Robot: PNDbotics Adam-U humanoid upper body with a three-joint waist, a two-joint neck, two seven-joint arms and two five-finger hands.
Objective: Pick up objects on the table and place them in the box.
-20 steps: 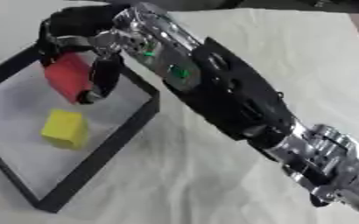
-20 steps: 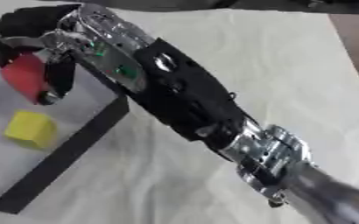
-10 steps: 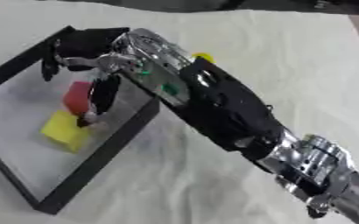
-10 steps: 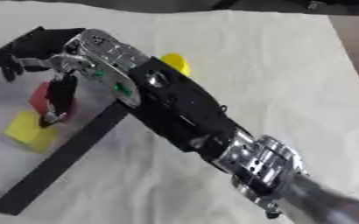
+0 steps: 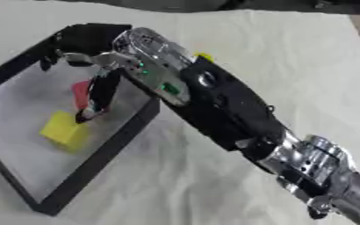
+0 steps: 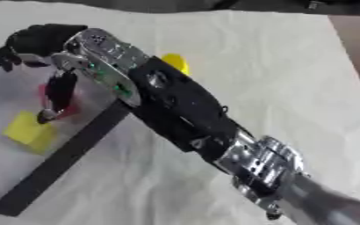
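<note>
My right arm reaches from the lower right across the table to the black-framed box [image 5: 110, 151] at the left. My right hand [image 5: 93, 40] hangs over the box with its fingers [image 5: 102, 92] pointing left, nearly level, open. Just behind its thumb a red block [image 5: 80, 93] rests on the box floor. A yellow block [image 5: 64, 129] lies beside it, slightly nearer to me. On the cloth, right behind my forearm, sits a small yellow object [image 6: 175, 62], partly hidden. My left hand shows in no view.
A white cloth [image 5: 290, 66] covers the table, with open room to the right of the arm and in front of the box. The box's floor [image 5: 22, 96] is pale grey.
The red block was held in my right hand above the box; now it lies inside the box and the fingers have straightened.
</note>
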